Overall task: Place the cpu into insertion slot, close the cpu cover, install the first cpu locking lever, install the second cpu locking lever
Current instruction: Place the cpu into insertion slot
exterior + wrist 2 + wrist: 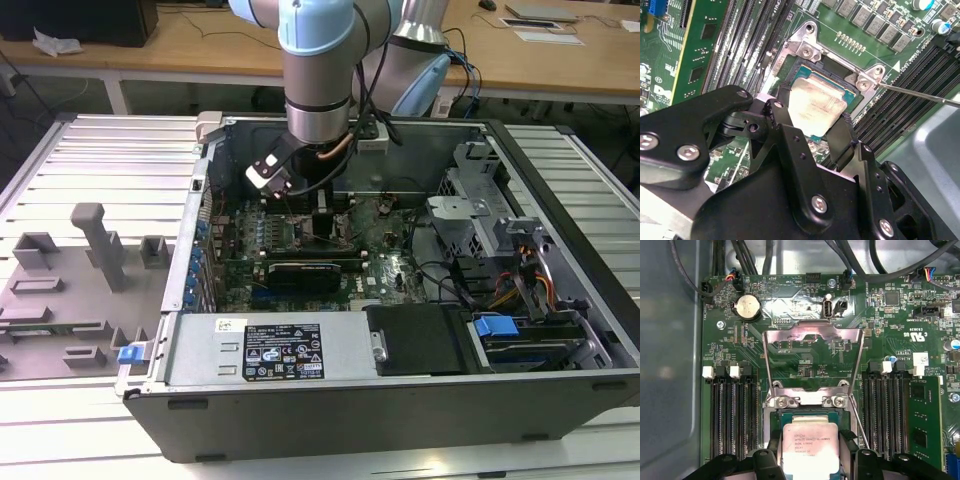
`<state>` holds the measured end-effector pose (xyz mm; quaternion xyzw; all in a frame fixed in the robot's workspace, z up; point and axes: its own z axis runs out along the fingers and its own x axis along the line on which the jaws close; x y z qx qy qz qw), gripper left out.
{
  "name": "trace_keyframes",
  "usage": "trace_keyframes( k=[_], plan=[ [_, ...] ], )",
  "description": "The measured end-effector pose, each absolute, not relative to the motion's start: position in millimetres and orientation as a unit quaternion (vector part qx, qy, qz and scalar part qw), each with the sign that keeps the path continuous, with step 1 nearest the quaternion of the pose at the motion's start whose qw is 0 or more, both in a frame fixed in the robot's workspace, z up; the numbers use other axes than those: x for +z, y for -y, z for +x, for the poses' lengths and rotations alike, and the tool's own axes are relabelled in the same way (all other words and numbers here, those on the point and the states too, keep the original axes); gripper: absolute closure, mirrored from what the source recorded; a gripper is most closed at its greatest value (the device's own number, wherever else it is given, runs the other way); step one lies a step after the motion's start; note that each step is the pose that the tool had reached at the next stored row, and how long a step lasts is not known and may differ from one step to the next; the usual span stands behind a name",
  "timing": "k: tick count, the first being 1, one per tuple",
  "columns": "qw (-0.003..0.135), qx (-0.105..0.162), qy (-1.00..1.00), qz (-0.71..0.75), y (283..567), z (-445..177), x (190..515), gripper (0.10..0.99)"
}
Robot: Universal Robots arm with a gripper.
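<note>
In the exterior view the arm [320, 70] reaches down into an open computer case [560, 380] that sits on a slotted metal table [100, 160]. The hand [811, 120] pinches the chip [810, 452] by two opposite edges, right at the socket [807, 416] between the rows of memory slots [732, 415]; I cannot tell if it is seated. The cover [812, 331] is swung open, and a thin lever [920, 95] sticks out free beside the socket.
</note>
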<state>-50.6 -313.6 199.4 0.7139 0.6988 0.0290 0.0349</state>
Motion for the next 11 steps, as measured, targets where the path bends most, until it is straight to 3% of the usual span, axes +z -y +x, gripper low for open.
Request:
trace_keyframes(
  k=[11],
  plan=[
    [0.035, 0.029, -0.699, 0.714, 313.6, -50.7, 199.1, 0.545]
  ],
)
